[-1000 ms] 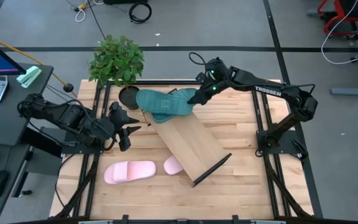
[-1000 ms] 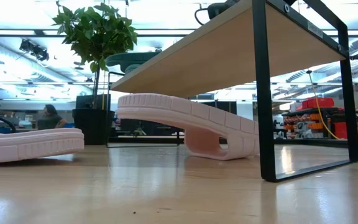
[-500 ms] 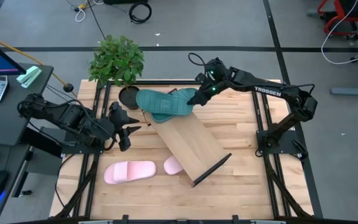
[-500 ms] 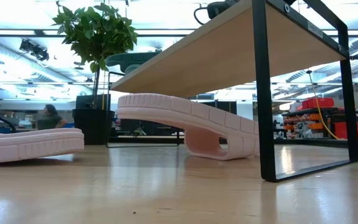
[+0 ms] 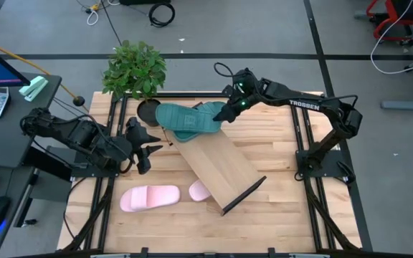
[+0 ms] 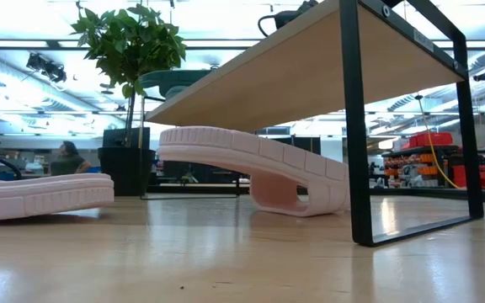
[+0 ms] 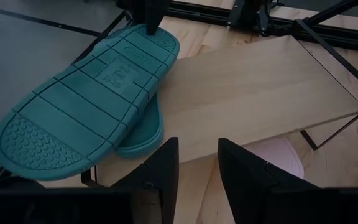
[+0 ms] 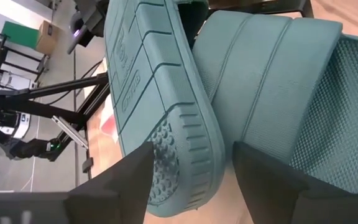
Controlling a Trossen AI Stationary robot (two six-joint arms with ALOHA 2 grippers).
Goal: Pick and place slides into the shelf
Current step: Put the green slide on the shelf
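Note:
The shelf lies slanted across the table's middle and carries both teal slides on its far end. One teal slide lies sole up across the other, which sits strap up. My right gripper is open at their right end, its fingers either side of the upturned slide's end. One pink slide lies flat near the table's left front. The other pink slide sits under the shelf, one end on the table and the rest arched up. My left gripper waits open at the table's left edge. My right gripper reaches slanting down from the table's right, along the slides. Its fingers stand either side of the upturned teal slide's rounded end. I cannot tell whether they touch it. The slide rests on the other teal slide.
A potted plant stands at the table's far left corner, just behind the teal slides. The shelf's black end bar stands on the table toward the near edge. Bare wood shows to the right of the shelf.
My right gripper has edged a little toward the table's left, closer over the teal slides' end. In the low view the shelf's near end bar has shifted slightly sideways. The pink slides and my left arm have stayed put.

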